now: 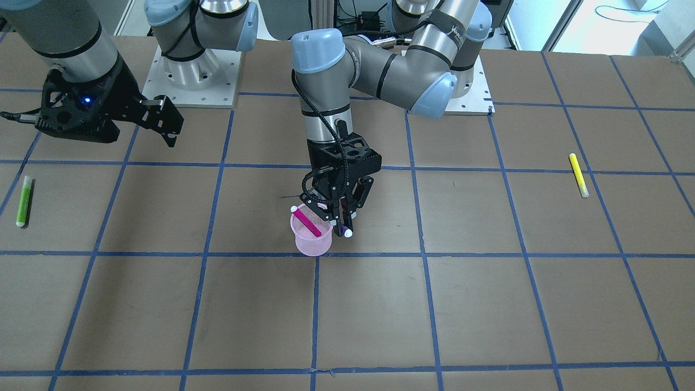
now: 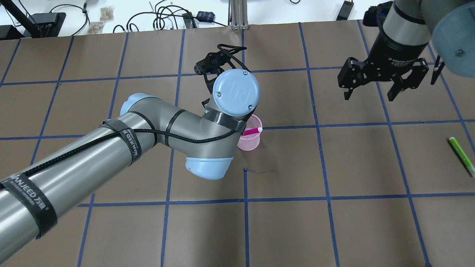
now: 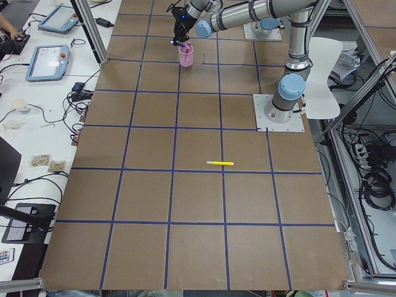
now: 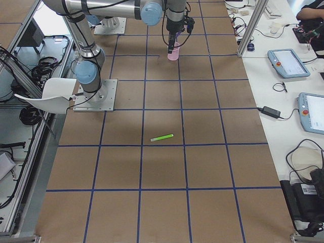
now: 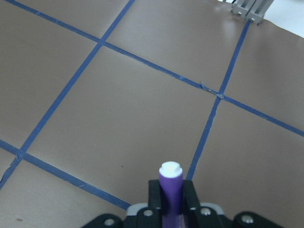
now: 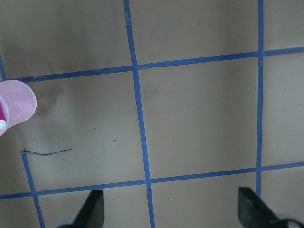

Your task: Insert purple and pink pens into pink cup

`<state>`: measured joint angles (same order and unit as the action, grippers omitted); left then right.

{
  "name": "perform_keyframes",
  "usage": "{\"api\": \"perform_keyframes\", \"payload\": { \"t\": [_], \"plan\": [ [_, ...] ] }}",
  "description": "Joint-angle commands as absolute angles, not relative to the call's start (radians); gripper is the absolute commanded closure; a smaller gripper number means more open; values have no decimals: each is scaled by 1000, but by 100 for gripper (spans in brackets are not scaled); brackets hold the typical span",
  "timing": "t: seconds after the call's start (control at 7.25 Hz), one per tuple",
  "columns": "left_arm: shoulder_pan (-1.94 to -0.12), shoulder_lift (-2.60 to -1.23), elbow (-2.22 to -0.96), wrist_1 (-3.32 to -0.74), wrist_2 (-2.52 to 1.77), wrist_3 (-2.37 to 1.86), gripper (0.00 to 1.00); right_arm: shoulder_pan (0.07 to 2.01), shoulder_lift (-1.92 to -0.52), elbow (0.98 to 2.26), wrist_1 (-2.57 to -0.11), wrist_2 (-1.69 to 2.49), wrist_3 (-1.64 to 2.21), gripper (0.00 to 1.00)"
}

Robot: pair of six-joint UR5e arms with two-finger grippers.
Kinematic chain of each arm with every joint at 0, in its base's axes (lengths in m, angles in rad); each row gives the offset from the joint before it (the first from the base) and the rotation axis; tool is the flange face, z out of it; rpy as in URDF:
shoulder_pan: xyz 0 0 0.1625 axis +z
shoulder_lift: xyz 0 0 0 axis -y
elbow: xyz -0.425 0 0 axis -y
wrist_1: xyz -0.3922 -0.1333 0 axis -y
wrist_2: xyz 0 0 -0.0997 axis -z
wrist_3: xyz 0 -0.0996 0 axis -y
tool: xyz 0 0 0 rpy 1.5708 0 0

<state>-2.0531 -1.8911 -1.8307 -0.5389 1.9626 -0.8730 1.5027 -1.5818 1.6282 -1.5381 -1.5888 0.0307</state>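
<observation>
1. The brown paper-covered table (image 1: pixel 488 315), gridded with blue tape, carries everything.
2. The robot's left gripper (image 1: pixel 341 217) hangs pointing down at the table's middle, jaws clenched on the barrel of the purple plastic pen (image 5: pixel 170 187). The wrist view shows its fingers (image 5: pixel 190 195) pinching both sides, with the white end standing clear of them.
3. The robot's right gripper (image 2: pixel 371 94) hovers well apart, at the far left in the front-facing view. Its jaws are spread wide and hold nothing.
4. The pale pink translucent plastic cup (image 1: pixel 312 239) stands upright below and just to one side of the left gripper. It looks light and easy to tip, so a sideways knock on the rim could topple it.
5. The pink pen (image 1: pixel 307 222) already leans inside the cup, its white tip over the rim.
6. The purple pen's lower end sits just beside the cup's right rim in the front-facing view. I cannot tell whether it is over the mouth or outside it.
7. The pen should be light, stiff and smooth, so likely slippery. A mid-barrel pinch suits it, and it should be let go only once it is over the opening.
8. A green pen (image 1: pixel 23 201) lies far left and a yellow pen (image 1: pixel 578 175) far right, both untouched.
</observation>
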Motion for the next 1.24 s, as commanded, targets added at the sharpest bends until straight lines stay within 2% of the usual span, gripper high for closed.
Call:
{"api": "perform_keyframes", "payload": {
  "t": [0.0, 0.97, 1.1],
  "plan": [
    [-2080, -1902, -1832, -522, 1968, -894, 100, 1505, -1582, 1626, -1540, -1592, 34, 0],
    [-2088, -1950, -1852, -476, 1999, -894, 100, 1503, -1589, 1620, -1557, -1600, 28, 0],
    [-2088, -1951, -1852, -477, 1999, -893, 77, 1505, -1592, 1621, -1549, -1595, 35, 0]
  ]
}}
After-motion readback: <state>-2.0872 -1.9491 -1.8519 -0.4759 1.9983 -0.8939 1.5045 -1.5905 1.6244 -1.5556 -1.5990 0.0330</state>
